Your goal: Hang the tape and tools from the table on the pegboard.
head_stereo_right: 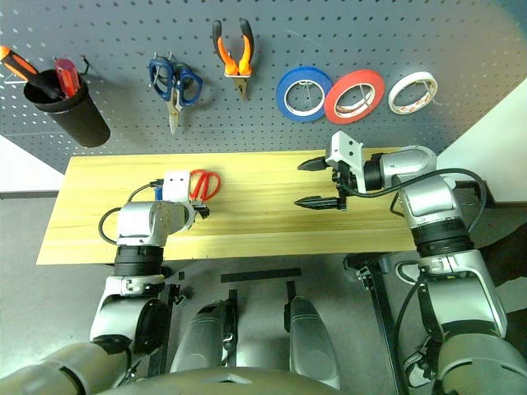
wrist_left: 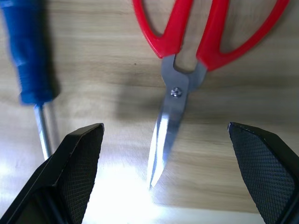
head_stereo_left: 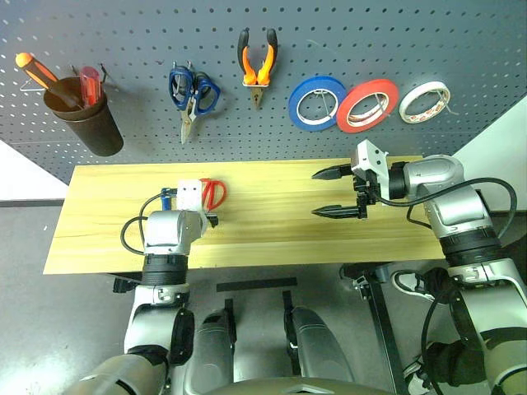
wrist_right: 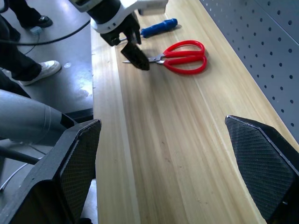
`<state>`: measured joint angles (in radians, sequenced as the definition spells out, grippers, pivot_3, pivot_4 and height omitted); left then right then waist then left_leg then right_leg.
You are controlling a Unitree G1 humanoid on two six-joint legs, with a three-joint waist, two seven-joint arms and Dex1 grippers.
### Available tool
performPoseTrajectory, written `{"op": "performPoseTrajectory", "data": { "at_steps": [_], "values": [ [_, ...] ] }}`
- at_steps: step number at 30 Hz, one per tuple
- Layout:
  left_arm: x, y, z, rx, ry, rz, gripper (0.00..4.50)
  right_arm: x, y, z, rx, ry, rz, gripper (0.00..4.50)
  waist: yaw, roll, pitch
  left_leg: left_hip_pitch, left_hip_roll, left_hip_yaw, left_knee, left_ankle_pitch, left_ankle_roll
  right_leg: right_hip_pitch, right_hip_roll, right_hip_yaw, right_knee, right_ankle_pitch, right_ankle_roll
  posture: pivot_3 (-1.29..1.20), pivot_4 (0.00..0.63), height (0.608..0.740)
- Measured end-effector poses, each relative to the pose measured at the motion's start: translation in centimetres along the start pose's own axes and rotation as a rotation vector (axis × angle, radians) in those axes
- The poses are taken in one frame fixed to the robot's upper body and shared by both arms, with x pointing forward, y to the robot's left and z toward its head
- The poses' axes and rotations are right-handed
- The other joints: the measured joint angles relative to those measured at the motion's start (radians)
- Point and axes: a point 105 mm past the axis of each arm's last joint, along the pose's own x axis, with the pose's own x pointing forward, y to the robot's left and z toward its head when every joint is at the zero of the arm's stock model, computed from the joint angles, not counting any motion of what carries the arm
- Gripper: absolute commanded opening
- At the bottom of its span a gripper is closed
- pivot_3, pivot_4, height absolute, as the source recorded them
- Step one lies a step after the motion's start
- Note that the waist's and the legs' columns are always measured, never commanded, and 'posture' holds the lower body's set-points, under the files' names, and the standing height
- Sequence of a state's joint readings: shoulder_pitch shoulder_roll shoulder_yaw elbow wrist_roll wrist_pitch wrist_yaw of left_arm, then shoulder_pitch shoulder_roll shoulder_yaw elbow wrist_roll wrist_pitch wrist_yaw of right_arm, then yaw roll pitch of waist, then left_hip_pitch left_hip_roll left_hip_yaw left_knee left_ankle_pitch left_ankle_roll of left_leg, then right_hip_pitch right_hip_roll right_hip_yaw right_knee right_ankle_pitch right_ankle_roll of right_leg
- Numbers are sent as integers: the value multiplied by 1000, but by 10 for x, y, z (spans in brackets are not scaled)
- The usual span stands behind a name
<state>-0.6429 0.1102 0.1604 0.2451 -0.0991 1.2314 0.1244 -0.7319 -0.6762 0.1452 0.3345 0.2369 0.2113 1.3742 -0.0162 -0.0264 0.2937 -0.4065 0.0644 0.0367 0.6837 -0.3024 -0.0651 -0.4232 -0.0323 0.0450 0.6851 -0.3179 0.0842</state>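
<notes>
We see the red scissors [wrist_left: 187, 65] flat on the table [head_stereo_left: 272, 239], blades pointing toward the near edge, handles toward the pegboard [head_stereo_left: 329, 33]. The blue screwdriver [wrist_left: 28, 60] lies parallel beside them. Our left gripper [wrist_left: 166, 154] hangs wide open over the blades, holding nothing. Our right gripper [head_stereo_left: 333, 193] is wide open and empty above bare planks.

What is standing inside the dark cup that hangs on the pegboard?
Inside the dark cup on the pegboard stand an orange-handled screwdriver and a red-handled tool. Only their handles rise above the rim; the cup wall hides their lower parts and anything deeper.
</notes>
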Motion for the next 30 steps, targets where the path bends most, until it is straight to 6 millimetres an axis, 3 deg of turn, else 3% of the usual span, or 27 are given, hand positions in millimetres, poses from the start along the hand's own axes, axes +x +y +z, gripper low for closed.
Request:
{"op": "performPoseTrajectory", "data": {
  "at_steps": [7,8,11,21,30],
  "values": [
    [3,-6,2,12,8,-59,4478,0,-1,1,-4,1,-10,4500,3,0,0,0,-1,0,0,0,0,1,-1,0,0,0,0,-9,281,740],
    [3,-6,2,13,8,-61,4301,0,-1,1,-4,2,-12,4500,3,0,0,0,-1,0,0,0,0,1,-1,0,0,0,0,-9,282,740],
    [3,-6,1,20,9,-60,3638,0,-1,1,-3,3,-14,4500,2,0,0,0,-1,0,0,0,0,1,-1,0,1,0,0,-7,284,740],
    [4,-5,1,24,7,-50,345,-1,-1,0,0,10,-14,4500,-2,0,0,1,0,0,0,0,0,1,0,0,2,0,0,2,294,740],
    [1,-6,-5,-3,12,-59,330,-1,-2,-2,-7,29,-10,4500,0,0,0,1,0,0,0,0,0,1,0,0,2,0,0,10,290,740]
  ]
}}
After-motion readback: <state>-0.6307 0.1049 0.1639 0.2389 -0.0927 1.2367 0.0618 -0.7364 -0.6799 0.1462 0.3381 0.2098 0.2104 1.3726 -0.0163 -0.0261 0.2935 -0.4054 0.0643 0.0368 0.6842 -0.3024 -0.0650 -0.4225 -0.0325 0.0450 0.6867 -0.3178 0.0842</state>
